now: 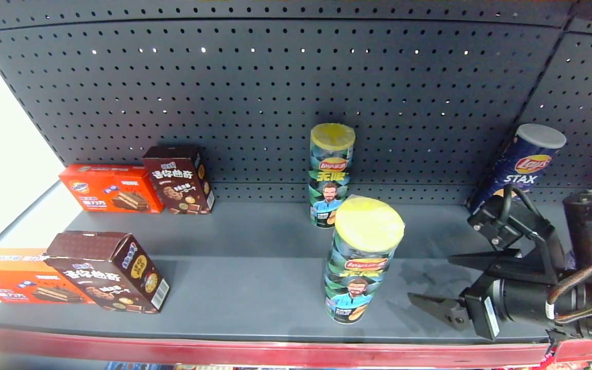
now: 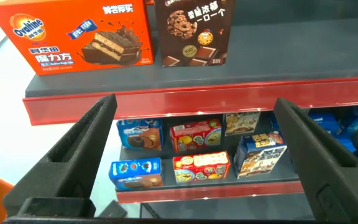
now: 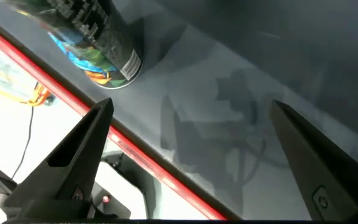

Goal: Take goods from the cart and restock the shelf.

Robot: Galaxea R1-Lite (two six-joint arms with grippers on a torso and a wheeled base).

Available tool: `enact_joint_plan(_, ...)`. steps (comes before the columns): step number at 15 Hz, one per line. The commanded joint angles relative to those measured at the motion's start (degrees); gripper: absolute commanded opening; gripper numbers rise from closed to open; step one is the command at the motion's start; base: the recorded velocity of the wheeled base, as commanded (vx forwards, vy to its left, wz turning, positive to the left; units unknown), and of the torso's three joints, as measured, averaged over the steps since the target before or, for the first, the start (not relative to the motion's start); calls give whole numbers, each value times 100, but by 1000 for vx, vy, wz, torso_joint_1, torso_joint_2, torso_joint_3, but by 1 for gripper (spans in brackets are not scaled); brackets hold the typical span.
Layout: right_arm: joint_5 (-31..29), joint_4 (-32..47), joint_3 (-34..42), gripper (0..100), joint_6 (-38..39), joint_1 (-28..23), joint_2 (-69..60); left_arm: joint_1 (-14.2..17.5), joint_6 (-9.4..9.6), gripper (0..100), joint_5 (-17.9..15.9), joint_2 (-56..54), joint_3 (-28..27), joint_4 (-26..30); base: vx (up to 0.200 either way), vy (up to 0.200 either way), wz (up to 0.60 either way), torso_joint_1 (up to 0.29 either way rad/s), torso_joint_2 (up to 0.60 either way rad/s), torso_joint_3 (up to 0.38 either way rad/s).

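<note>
Yellow-lidded green chip can [image 1: 360,267] stands upright near the front edge of the shelf [image 1: 255,277], with a matching can [image 1: 330,177] behind it by the far panel [image 1: 255,103]. Right gripper [image 1: 430,277] sits just right of the near can, jaws spread, empty, not touching it. Left gripper [image 2: 194,106] is also spread and empty, facing the lower shelves [image 2: 229,186]. Blue can [image 1: 519,167] leans tilted at far right, cookie boxes [image 1: 108,272] on the left. This can looks placed. Shelf has big gaps, so more restocking is likely left.
</note>
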Motion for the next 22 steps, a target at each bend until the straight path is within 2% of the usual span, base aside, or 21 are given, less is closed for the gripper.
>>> enact_joint_plan(1,-4,-2,-152,100,-3,-2,312,9,6,100,-2,7,1,-1,0,0,0,0,0,0)
enact_joint_plan(7,-4,-2,-680,100,-21,34,927,9,-2,100,-2,7,1,-1,0,0,0,0,0,0)
enact_joint_plan(22,-40,-10,-917,100,-65,157,1111,9,-2,100,-2,7,1,8,0,0,0,0,0,0)
